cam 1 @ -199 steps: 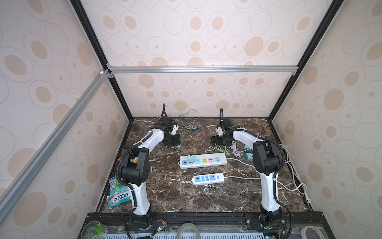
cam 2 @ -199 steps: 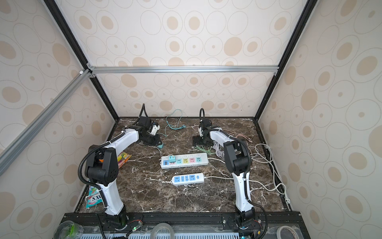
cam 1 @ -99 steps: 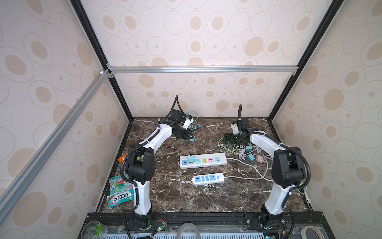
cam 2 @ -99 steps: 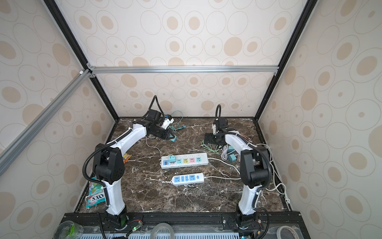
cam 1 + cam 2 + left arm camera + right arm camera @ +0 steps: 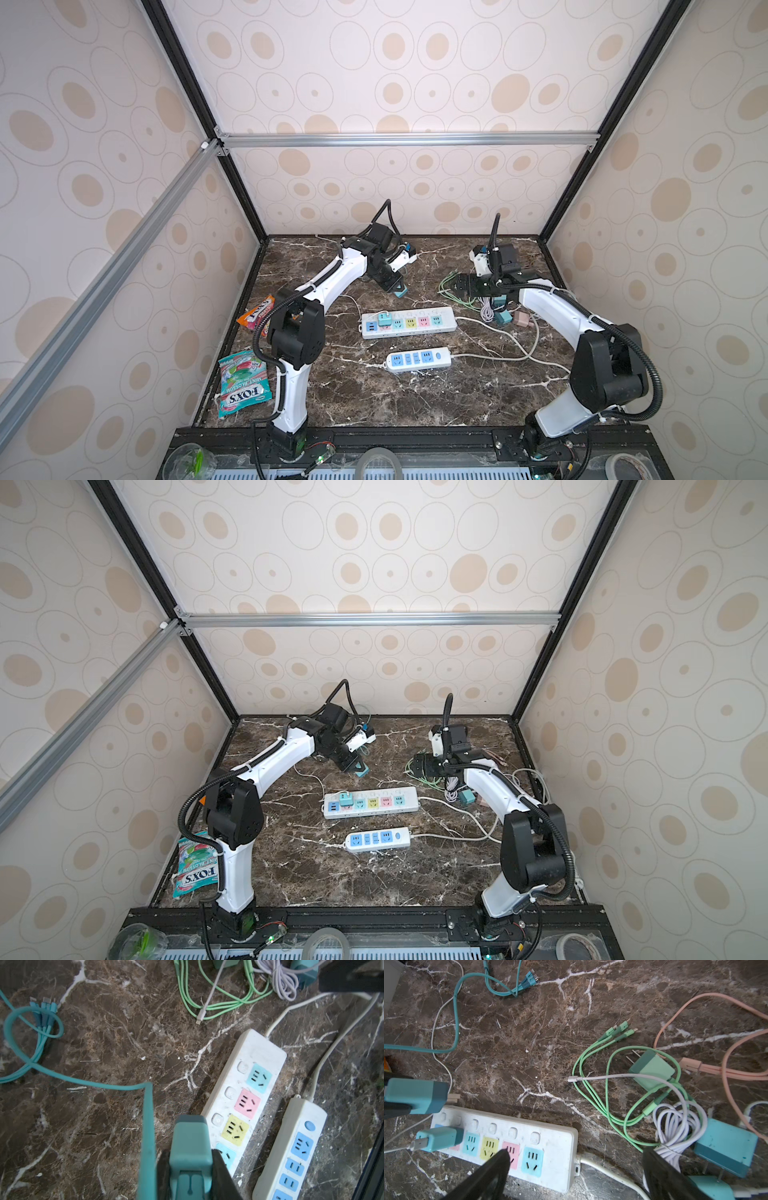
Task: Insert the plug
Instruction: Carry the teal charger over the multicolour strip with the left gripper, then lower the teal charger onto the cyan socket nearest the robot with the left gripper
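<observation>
My left gripper is shut on a teal plug, one black finger on each side. In both top views the plug hangs low behind the white power strip with coloured sockets. In the right wrist view the plug points its prongs along the strip's back edge. A small teal charger sits in a socket near the strip's left end. My right gripper is open and holds nothing, over the strip's cord end.
A shorter strip with blue sockets lies in front. Green cables and a green plug, a lilac cable coil, a teal adapter and a pink cable crowd the right. Candy bags lie at left.
The left gripper has carried the teal plug rightward and nearer the coloured strip. The right arm's elbow has swung out to the right, its gripper shifting slightly right, still open.
</observation>
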You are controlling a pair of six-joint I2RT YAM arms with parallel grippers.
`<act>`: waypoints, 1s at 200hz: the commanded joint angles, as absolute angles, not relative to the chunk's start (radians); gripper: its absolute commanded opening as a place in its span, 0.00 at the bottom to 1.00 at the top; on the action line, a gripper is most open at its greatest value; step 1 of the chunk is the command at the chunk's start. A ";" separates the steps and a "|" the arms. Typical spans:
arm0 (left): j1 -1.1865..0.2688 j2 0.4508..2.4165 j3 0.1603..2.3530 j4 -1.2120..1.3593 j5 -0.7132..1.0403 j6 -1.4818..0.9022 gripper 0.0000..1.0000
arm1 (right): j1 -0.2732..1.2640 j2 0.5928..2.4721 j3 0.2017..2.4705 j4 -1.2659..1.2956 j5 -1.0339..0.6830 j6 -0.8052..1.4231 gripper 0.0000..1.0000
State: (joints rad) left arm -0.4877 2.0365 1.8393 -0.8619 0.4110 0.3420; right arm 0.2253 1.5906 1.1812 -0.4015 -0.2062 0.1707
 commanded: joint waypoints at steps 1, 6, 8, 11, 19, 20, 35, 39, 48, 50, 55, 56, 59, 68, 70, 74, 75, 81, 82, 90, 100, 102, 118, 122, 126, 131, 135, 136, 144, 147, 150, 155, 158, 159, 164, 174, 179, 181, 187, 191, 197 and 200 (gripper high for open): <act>-0.507 2.064 1.880 -0.953 0.350 0.480 0.00 | 0.225 1.538 1.171 -0.380 -0.198 0.166 1.00; -0.511 2.066 1.883 -0.964 0.348 0.497 0.00 | 0.225 1.534 1.170 -0.378 -0.195 0.166 1.00; -0.512 2.067 1.886 -0.969 0.348 0.503 0.00 | 0.225 1.533 1.169 -0.376 -0.194 0.165 1.00; -0.513 2.069 1.888 -0.976 0.347 0.512 0.00 | 0.225 1.530 1.168 -0.374 -0.191 0.164 1.00; -0.518 2.072 1.897 -0.991 0.348 0.529 0.00 | 0.225 1.526 1.165 -0.369 -0.184 0.165 1.00; -0.518 2.072 1.897 -0.993 0.348 0.532 0.00 | 0.225 1.525 1.165 -0.369 -0.182 0.165 1.00; -0.523 2.069 1.907 -1.017 0.357 0.571 0.00 | 0.225 1.518 1.161 -0.364 -0.167 0.164 1.00; -0.525 2.065 1.907 -1.018 0.361 0.579 0.00 | 0.225 1.516 1.159 -0.362 -0.163 0.164 1.00; -0.528 2.056 1.900 -1.018 0.366 0.594 0.00 | 0.225 1.513 1.155 -0.359 -0.158 0.164 1.00; -0.529 2.054 1.897 -1.018 0.369 0.598 0.00 | 0.225 1.513 1.155 -0.359 -0.157 0.165 1.00; -0.531 2.049 1.891 -1.019 0.375 0.609 0.00 | 0.225 1.512 1.155 -0.356 -0.153 0.165 1.00; -0.532 2.047 1.890 -1.019 0.375 0.611 0.00 | 0.224 1.511 1.153 -0.355 -0.152 0.165 1.00; -0.534 2.044 1.885 -1.019 0.376 0.615 0.00 | 0.225 1.512 1.152 -0.356 -0.148 0.166 1.00; -0.539 2.035 1.868 -1.022 0.379 0.638 0.00 | 0.225 1.509 1.150 -0.353 -0.142 0.167 1.00; -0.540 2.033 1.865 -1.023 0.378 0.643 0.00 | 0.225 1.509 1.149 -0.352 -0.140 0.167 1.00; -0.544 2.029 1.860 -1.023 0.374 0.649 0.00 | 0.224 1.507 1.148 -0.353 -0.137 0.168 1.00; -0.544 2.029 1.858 -1.023 0.373 0.651 0.00 | 0.224 1.507 1.149 -0.353 -0.136 0.169 1.00; -0.547 2.024 1.851 -1.023 0.370 0.659 0.00 | 0.225 1.506 1.146 -0.350 -0.131 0.169 1.00; -0.547 2.024 1.850 -1.024 0.370 0.661 0.00 | 0.225 1.506 1.146 -0.350 -0.131 0.169 1.00; -0.548 2.021 1.843 -1.025 0.368 0.667 0.00 | 0.224 1.504 1.145 -0.350 -0.125 0.168 1.00; -0.551 2.021 1.837 -1.030 0.363 0.671 0.00 | 0.224 1.503 1.145 -0.350 -0.119 0.166 1.00; -0.551 2.021 1.836 -1.032 0.363 0.674 0.00 | 0.224 1.503 1.144 -0.350 -0.117 0.166 1.00; -0.556 2.023 1.830 -1.037 0.371 0.686 0.00 | 0.224 1.503 1.145 -0.347 -0.109 0.163 1.00; -0.559 2.024 1.829 -1.038 0.372 0.688 0.00 | 0.224 1.503 1.145 -0.348 -0.108 0.163 1.00; -0.562 2.025 1.827 -1.039 0.372 0.692 0.00 | 0.224 1.503 1.146 -0.346 -0.105 0.163 1.00; -0.567 2.026 1.826 -1.042 0.373 0.700 0.00 | 0.224 1.503 1.146 -0.347 -0.103 0.163 1.00; -0.570 2.025 1.823 -1.044 0.371 0.706 0.00 | 0.224 1.504 1.146 -0.347 -0.104 0.163 1.00; -0.570 2.025 1.824 -1.044 0.370 0.708 0.00 | 0.224 1.504 1.145 -0.347 -0.104 0.163 1.00; -0.579 2.026 1.818 -1.047 0.366 0.719 0.00 | 0.224 1.505 1.144 -0.344 -0.102 0.164 1.00; -0.581 2.026 1.816 -1.048 0.361 0.721 0.00 | 0.224 1.505 1.145 -0.343 -0.100 0.164 1.00; -0.584 2.028 1.816 -1.052 0.356 0.726 0.01 | 0.224 1.506 1.146 -0.343 -0.101 0.164 1.00; -0.589 2.029 1.817 -1.057 0.347 0.729 0.04 | 0.224 1.505 1.145 -0.342 -0.100 0.166 1.00; -0.593 2.031 1.816 -1.063 0.342 0.731 0.05 | 0.224 1.507 1.145 -0.341 -0.098 0.166 1.00; -0.594 2.031 1.817 -1.065 0.340 0.732 0.05 | 0.224 1.507 1.145 -0.341 -0.098 0.166 1.00; -0.597 2.035 1.818 -1.069 0.329 0.734 0.06 | 0.224 1.508 1.146 -0.340 -0.098 0.168 1.00; -0.605 2.034 1.808 -1.073 0.301 0.740 0.06 | 0.224 1.511 1.146 -0.339 -0.097 0.169 1.00; -0.608 2.035 1.803 -1.073 0.287 0.742 0.06 | 0.224 1.511 1.146 -0.339 -0.096 0.169 1.00; -0.610 2.035 1.802 -1.073 0.283 0.742 0.06 | 0.224 1.513 1.146 -0.339 -0.095 0.169 1.00; -0.610 2.036 1.798 -1.073 0.268 0.743 0.06 | 0.224 1.515 1.148 -0.339 -0.095 0.170 1.00; -0.613 2.037 1.795 -1.071 0.260 0.741 0.06 | 0.224 1.516 1.149 -0.339 -0.094 0.170 1.00; -0.614 2.039 1.793 -1.072 0.251 0.741 0.06 | 0.224 1.517 1.150 -0.340 -0.093 0.170 1.00; -0.615 2.040 1.794 -1.074 0.248 0.741 0.06 | 0.224 1.518 1.149 -0.340 -0.091 0.171 1.00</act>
State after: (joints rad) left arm -0.6014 2.0579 1.7996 -1.0252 0.3019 0.6857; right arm 0.2249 1.5311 1.1545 -0.3508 -0.1066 0.1711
